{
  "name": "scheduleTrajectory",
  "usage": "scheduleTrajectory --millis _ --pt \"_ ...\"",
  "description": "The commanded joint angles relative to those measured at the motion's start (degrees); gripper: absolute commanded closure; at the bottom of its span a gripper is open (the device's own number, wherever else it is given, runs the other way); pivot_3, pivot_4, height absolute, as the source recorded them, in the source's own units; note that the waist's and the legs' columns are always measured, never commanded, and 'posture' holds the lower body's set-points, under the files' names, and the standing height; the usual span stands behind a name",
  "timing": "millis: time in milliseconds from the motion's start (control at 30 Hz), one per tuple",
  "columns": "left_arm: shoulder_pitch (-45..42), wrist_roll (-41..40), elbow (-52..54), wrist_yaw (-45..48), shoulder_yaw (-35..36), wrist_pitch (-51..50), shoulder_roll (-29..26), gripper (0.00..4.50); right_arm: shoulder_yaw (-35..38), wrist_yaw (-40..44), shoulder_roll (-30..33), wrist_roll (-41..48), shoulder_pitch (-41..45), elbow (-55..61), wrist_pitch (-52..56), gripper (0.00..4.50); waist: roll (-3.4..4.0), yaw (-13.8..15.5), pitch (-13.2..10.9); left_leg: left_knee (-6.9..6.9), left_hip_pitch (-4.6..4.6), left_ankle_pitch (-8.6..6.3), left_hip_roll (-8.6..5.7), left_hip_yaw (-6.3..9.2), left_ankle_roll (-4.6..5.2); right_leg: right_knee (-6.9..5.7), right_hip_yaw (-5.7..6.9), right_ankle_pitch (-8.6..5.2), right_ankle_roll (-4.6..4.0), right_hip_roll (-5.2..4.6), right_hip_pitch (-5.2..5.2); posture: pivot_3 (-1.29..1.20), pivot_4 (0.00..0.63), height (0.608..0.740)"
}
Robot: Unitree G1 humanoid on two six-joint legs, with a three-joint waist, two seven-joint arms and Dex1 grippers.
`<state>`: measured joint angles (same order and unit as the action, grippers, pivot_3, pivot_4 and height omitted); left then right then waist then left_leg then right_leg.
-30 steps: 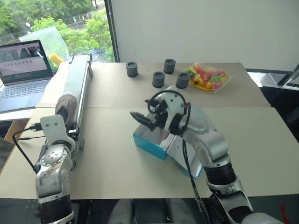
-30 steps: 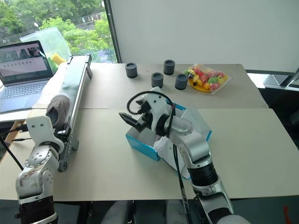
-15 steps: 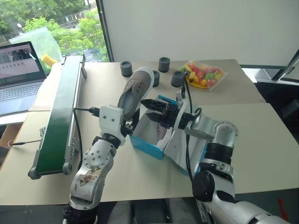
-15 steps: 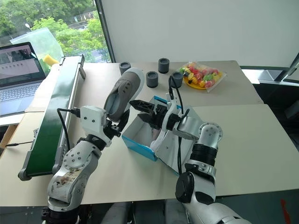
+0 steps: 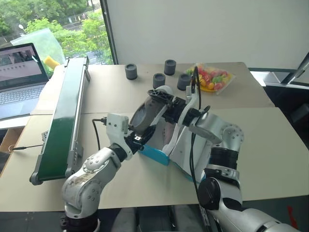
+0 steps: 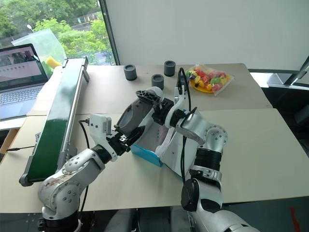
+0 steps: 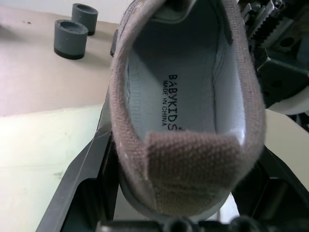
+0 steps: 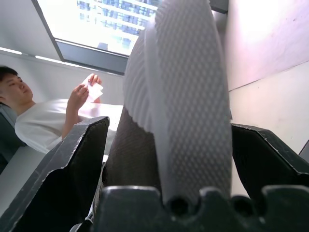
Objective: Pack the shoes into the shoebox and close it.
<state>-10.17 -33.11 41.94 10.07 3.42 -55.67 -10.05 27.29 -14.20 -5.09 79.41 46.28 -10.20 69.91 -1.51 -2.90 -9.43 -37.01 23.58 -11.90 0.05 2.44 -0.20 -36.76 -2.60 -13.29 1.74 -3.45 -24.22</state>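
**Handoff over the box looks dicey**

Your left gripper (image 5: 140, 139) is clamped on the shoe's (image 5: 147, 112) heel above the shoebox (image 5: 155, 152). Your right gripper (image 5: 170, 109) sits spread wide around the toe. Release early and it probably tumbles outside.

Our L arm reaches fwd & inward, L gripper (image 5: 140, 137) clamped on the shoe (image 5: 147, 112) heel. Our R arm bends back across, R gripper (image 5: 170, 107) jaws spread wide, straddling the shoe's toe end.
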Motion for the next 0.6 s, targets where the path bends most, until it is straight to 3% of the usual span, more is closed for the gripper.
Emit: scheduleTrajectory --millis 33,100,233,300,367,467,533,600 --pt "-2.2 -1.8 2.0 0.1 -1.0 0.8 0.3 1.89 -3.8 -0.3 -2.2 2.3 1.7 3.6 -1.3 0.00 0.00 0.2 0.0 -0.01 0.00 0.00 -0.01 0.00 0.00 0.01 0.00 0.00 0.00 0.00 0.02 0.00 0.150 0.740" --pt "-2.4 -1.2 1.6 -0.2 -0.9 1.1 -0.2 1.89 -4.7 -0.6 -1.9 2.7 1.2 3.8 -2.0 0.00 0.00 0.3 0.0 -0.01 -0.03 0.00 -0.01 0.00 0.00 0.04 0.01 0.00 0.01 0.00 0.06 0.00 0.150 0.740" --pt "-2.2 -0.1 1.2 -0.3 -1.3 1.9 -1.4 1.89 -5.7 -1.4 -1.5 3.0 0.8 3.8 -3.6 1.01 0.00 0.3 0.0 0.01 0.02 0.00 0.00 0.01 0.00 0.05 0.01 0.00 0.00 0.00 0.01 0.00 0.150 0.740" --pt "-2.0 1.3 1.2 -0.7 -1.8 3.0 -2.0 1.89 -6.2 -1.5 -1.3 3.2 0.7 3.8 -4.0 1.73 0.00 0.3 0.0 0.01 0.01 0.00 0.00 0.01 0.00 0.05 0.01 0.00 0.00 0.00 0.02 0.00 0.150 0.740" --pt "-1.9 2.1 0.9 -0.7 -2.2 4.1 -2.5 0.95 -6.5 -1.4 -1.1 3.4 0.9 3.6 -4.2 2.39 0.00 0.3 0.0 0.01 0.00 0.00 0.00 0.00 0.00 0.05 0.01 0.00 0.00 -0.01 0.03 0.00 0.150 0.740" --pt "-2.0 3.8 0.5 -0.3 -3.5 5.6 -3.7 0.01 -6.5 -1.7 -1.2 4.8 1.2 2.8 -4.5 3.37 0.01 0.2 0.0 0.01 0.01 0.00 0.00 0.00 0.00 0.05 0.00 0.00 0.00 0.00 0.00 0.00 0.150 0.740" --pt "-1.9 4.6 0.3 -0.4 -4.2 6.0 -4.1 0.00 -6.2 -2.1 -1.3 6.6 1.3 2.3 -5.3 4.00 0.00 0.3 0.0 0.02 0.01 0.00 0.01 0.01 0.00 0.05 0.01 0.00 0.00 0.00 0.00 0.00 0.150 0.740" --pt "-1.4 5.3 0.1 -0.4 -4.7 6.5 -4.5 0.00 -6.4 -2.4 -1.1 7.5 1.2 2.2 -6.0 4.00 0.01 0.3 0.0 0.02 0.01 0.00 0.00 0.01 0.00 0.06 0.01 0.00 0.00 0.00 0.02 0.00 0.150 0.740"
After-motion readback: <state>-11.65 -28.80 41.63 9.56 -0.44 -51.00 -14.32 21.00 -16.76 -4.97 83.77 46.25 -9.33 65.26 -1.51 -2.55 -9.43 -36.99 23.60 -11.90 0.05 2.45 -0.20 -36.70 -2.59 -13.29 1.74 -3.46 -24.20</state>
